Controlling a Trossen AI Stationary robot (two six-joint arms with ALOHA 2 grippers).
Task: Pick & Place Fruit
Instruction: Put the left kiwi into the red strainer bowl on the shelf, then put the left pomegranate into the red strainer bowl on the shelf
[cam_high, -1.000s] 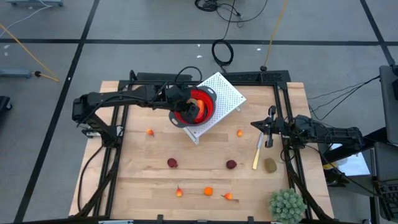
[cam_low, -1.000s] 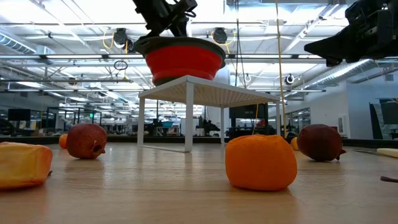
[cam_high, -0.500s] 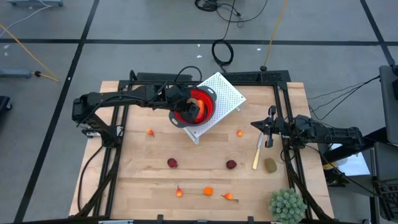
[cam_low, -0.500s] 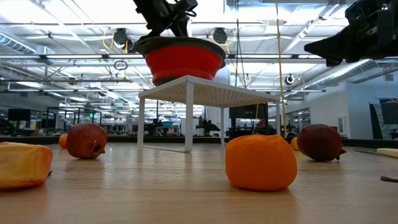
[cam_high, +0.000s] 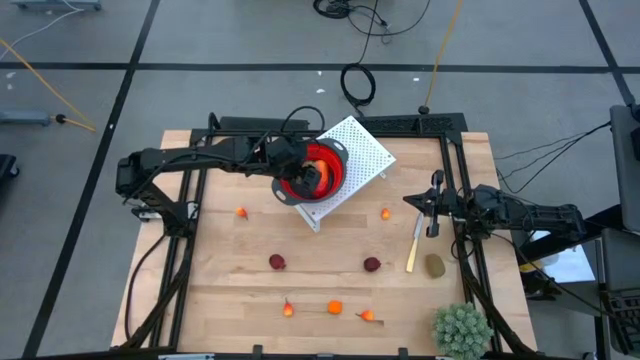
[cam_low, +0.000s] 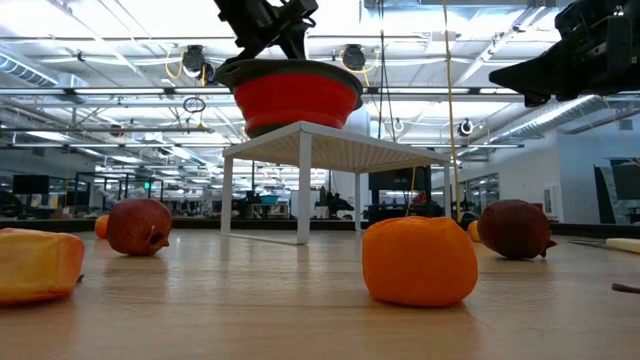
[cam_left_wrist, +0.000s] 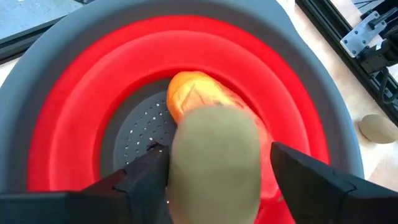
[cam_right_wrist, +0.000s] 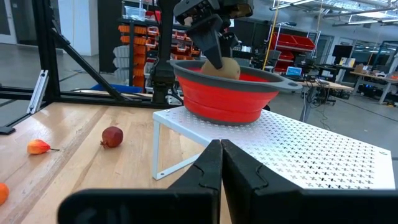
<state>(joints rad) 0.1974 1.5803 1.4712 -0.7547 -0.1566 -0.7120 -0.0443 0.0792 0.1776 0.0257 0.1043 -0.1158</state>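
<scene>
1. The left gripper (cam_left_wrist: 214, 171) is letting go of an olive-brown oval fruit (cam_left_wrist: 214, 165) between its fingers, just over the red bowl (cam_left_wrist: 81, 124).
2. An orange fruit (cam_left_wrist: 193, 93) lies in the bowl, directly under the gripper.
3. The right gripper (cam_right_wrist: 221, 163) waits with fingers closed together, well apart.

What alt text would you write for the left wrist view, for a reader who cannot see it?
The left gripper is letting go of an olive-brown oval fruit in its jaws just above a red bowl with a grey rim. A longer orange fruit already lies in the bowl's perforated bottom.

Two dark jointed arms (black cables looped along them).
</scene>
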